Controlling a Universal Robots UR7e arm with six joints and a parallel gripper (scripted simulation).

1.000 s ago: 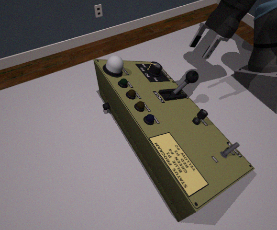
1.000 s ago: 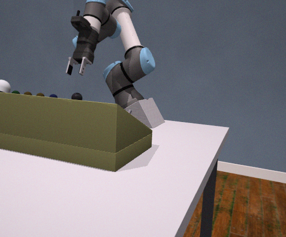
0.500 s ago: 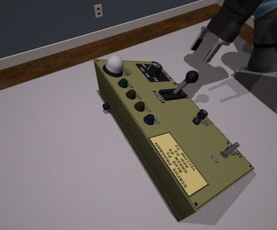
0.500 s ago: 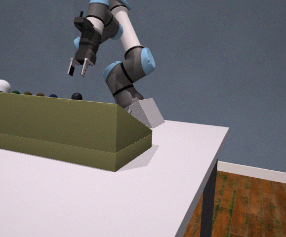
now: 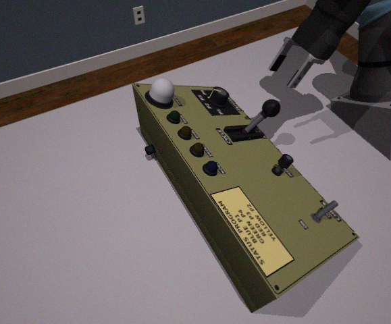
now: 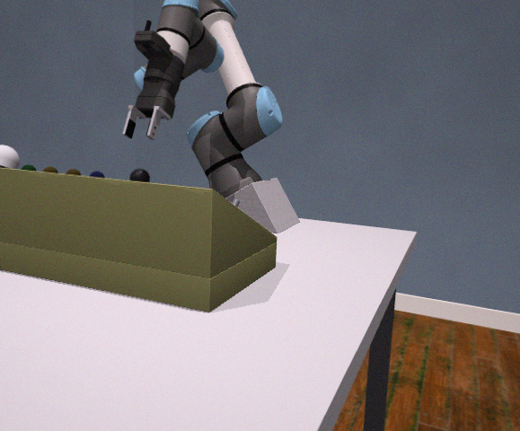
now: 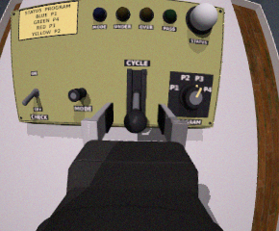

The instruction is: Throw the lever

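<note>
The olive console (image 5: 223,174) lies on the white table. Its lever has a black ball knob (image 5: 270,108) on a grey shaft in a black slot (image 5: 242,133). The lever leans to the slot end away from the CYCLE label (image 5: 225,136). My gripper (image 5: 288,73) is open and empty. It hovers above and beyond the knob, on the arm's side of the console. In the wrist view the knob (image 7: 136,121) shows between my two fingers, with the CYCLE label (image 7: 138,64) at the slot's far end. In the exterior view my gripper (image 6: 140,124) hangs well above the knob (image 6: 139,175).
On the panel are a white dome button (image 5: 161,91), a row of several small coloured buttons (image 5: 192,142), a rotary selector (image 5: 219,96), a small black knob (image 5: 282,163), a grey toggle (image 5: 323,210) and a yellow label plate (image 5: 251,230). The arm's base (image 5: 373,118) stands right of the console.
</note>
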